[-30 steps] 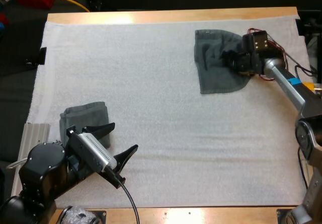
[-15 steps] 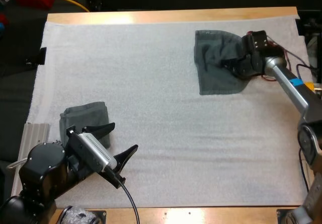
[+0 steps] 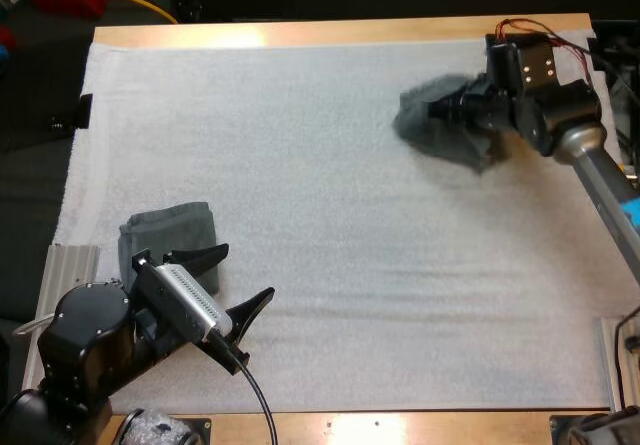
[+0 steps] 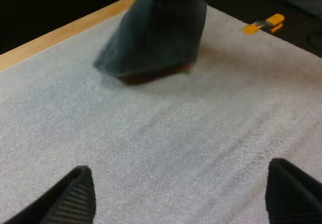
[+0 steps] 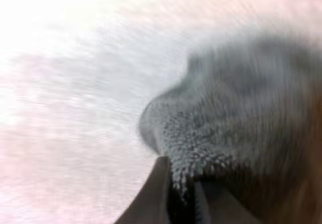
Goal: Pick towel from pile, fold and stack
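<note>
A dark grey-green towel (image 3: 440, 130) hangs bunched above the mat at the far right, pinched by my right gripper (image 3: 445, 108), which is shut on it. In the right wrist view the fingers (image 5: 166, 194) press on a fold of the towel (image 5: 221, 133). The left wrist view has the lifted towel (image 4: 156, 38) hanging above the mat across the table. A folded towel (image 3: 170, 240) lies at the near left. My left gripper (image 3: 240, 280) hovers just right of it, open, its fingertips (image 4: 75, 199) wide apart over bare mat.
The white mat (image 3: 300, 165) covers the wooden table (image 3: 330, 32). A grey metal block (image 3: 70, 265) sits at the mat's left edge beside the folded towel. An orange object (image 4: 264, 23) lies past the mat's right side.
My right gripper has shut on the flat towel and lifted it, so the towel now hangs bunched and has shifted toward the far edge. The left arm has stayed still.
</note>
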You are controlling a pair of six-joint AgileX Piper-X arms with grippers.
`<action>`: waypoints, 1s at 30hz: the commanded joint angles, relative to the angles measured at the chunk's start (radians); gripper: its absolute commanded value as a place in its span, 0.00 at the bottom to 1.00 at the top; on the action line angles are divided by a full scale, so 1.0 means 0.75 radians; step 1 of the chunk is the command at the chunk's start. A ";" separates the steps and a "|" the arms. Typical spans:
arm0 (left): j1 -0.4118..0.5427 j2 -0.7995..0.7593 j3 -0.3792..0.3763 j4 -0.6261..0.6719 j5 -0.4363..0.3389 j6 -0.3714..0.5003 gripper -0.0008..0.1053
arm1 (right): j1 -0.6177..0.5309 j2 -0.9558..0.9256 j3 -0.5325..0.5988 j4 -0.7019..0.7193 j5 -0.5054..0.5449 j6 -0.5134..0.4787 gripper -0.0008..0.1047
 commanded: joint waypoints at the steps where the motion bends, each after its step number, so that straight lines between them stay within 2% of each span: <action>1: -0.005 0.000 -0.007 -0.025 -0.011 -0.013 0.64 | 0.023 -0.049 -0.005 0.010 -0.010 -0.019 0.01; 11: -0.005 0.000 -0.007 -0.025 -0.011 -0.013 0.64 | 0.201 -0.247 -0.005 0.090 -0.010 -0.004 0.01; 15: -0.005 0.000 -0.007 -0.025 -0.011 -0.013 0.64 | 0.290 -0.278 -0.005 0.162 -0.005 0.042 0.01; 20: -0.005 0.000 -0.007 -0.025 -0.011 -0.013 0.64 | 0.405 -0.278 0.048 0.229 0.093 0.076 0.01; 23: -0.005 0.000 -0.007 -0.025 -0.011 -0.013 0.64 | 0.453 -0.278 0.123 0.208 0.153 0.157 0.01; 27: -0.005 0.000 -0.007 -0.025 -0.011 -0.013 0.64 | 0.496 -0.265 0.242 0.146 0.124 0.266 0.01; 30: -0.005 0.000 -0.007 -0.025 -0.011 -0.013 0.64 | 0.527 -0.237 0.312 0.078 -0.010 0.348 0.01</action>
